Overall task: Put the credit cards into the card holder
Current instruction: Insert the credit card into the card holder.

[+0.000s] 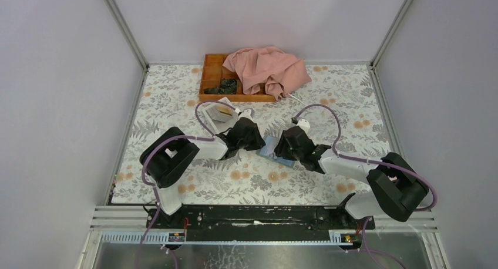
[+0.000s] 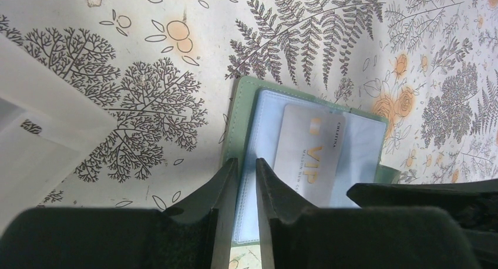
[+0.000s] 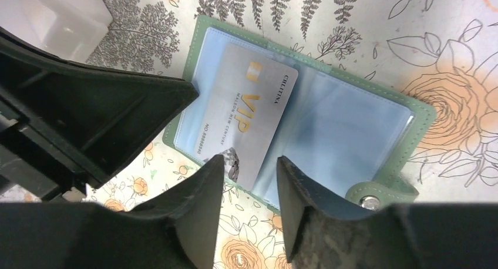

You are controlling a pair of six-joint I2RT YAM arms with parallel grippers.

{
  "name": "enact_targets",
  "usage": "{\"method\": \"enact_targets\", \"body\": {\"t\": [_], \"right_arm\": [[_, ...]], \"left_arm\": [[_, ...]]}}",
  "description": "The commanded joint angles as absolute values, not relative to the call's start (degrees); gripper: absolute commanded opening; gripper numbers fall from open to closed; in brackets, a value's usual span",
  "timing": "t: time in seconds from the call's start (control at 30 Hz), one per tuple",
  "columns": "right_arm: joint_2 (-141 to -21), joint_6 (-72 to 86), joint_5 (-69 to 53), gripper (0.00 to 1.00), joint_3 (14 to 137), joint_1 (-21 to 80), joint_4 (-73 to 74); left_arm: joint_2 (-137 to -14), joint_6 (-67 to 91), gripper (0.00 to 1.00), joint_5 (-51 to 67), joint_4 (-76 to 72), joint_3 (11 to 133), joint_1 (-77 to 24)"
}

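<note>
The card holder (image 3: 358, 113) lies open on the flowered cloth, green outside with pale blue plastic sleeves; it also shows in the overhead view (image 1: 272, 148) between the two arms. A greyish credit card (image 3: 249, 113) marked VIP lies slanted on its left page, part of it under the sleeve plastic. My right gripper (image 3: 249, 163) is open, its fingertips either side of the card's near end. My left gripper (image 2: 246, 162) hovers over the holder's left edge (image 2: 235, 122). Its jaws stand a narrow slit apart with mostly the sleeve showing through. No other credit cards show.
A white open-topped box (image 1: 218, 113) stands just left of the holder, close behind the left gripper. At the back, an orange wooden tray (image 1: 210, 75) holds dark items and a pink cloth (image 1: 267, 69). The holder's snap strap (image 3: 376, 195) lies beside my right finger.
</note>
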State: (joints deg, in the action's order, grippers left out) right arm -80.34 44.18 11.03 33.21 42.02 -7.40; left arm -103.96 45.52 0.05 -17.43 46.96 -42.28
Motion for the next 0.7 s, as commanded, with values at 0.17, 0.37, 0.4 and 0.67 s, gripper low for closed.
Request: {"method": "enact_targets", "body": {"t": [0.17,0.37,0.4,0.67], "right_arm": [[-79.6,43.2,16.2,0.24,34.2,42.5,-4.0],[-81.9,43.5,16.8,0.12,34.4,42.4,-4.3],[-82.2,43.6,16.9,0.11,34.4,42.5,-4.5],[-84.9,43.3,16.4,0.09,35.9,42.5,-5.2]], "left_arm": [[-109.4,44.6,0.25,-1.2,-10.6,44.6,-43.0],[-109.4,44.6,0.25,-1.1,-10.6,44.5,-43.0],[-109.5,44.7,0.25,-1.1,-10.6,44.5,-43.0],[-109.6,44.4,0.24,-1.1,-10.5,44.3,-43.0]]}}
